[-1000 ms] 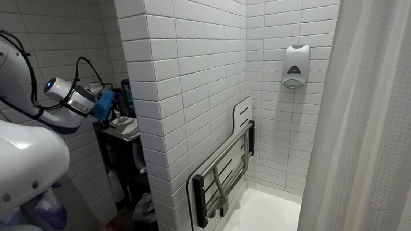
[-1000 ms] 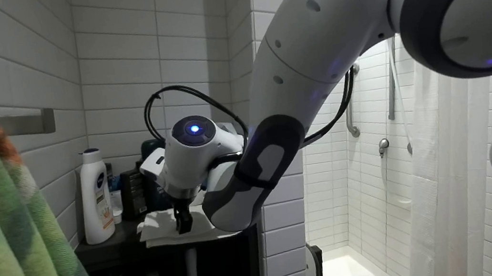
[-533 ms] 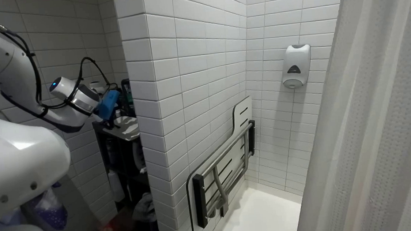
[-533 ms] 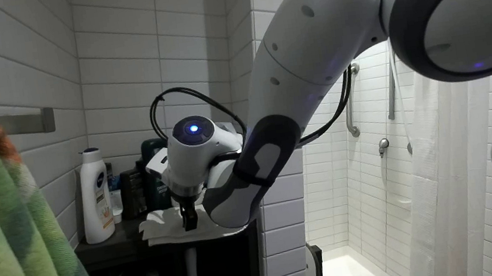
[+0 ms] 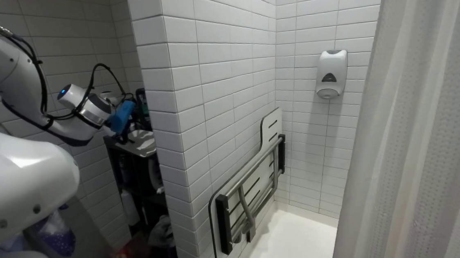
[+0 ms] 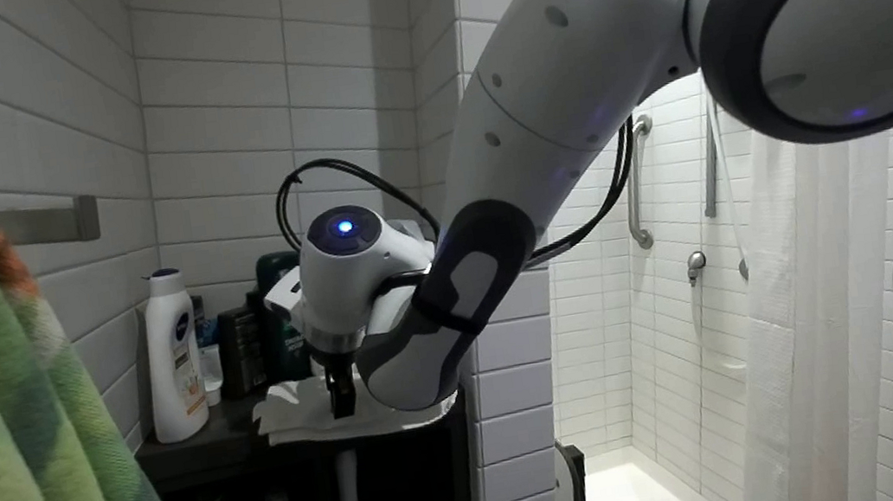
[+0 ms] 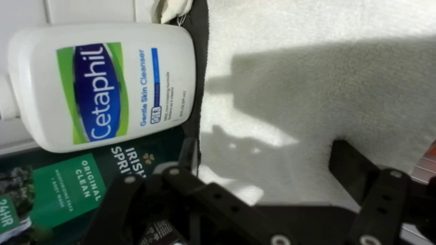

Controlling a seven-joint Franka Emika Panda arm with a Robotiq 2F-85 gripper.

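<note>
White cloth (image 7: 293,85) on dark shelf (image 6: 201,460) beneath wide-spread gripper (image 7: 264,149), tiled walls (image 6: 216,99) around.

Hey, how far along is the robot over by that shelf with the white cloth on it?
Early on, it seems. Done: the gripper is in place over the white cloth on the shelf. In progress: its fingers stand open, nothing gripped; whether they touch the cloth is unclear. Left: probably any grasp, since the cloth lies loose and the Cetaphil bottle stands ungripped.

White arm (image 6: 534,98) — black cables (image 6: 329,163), screw-studded black gripper (image 7: 265,151).
</note>
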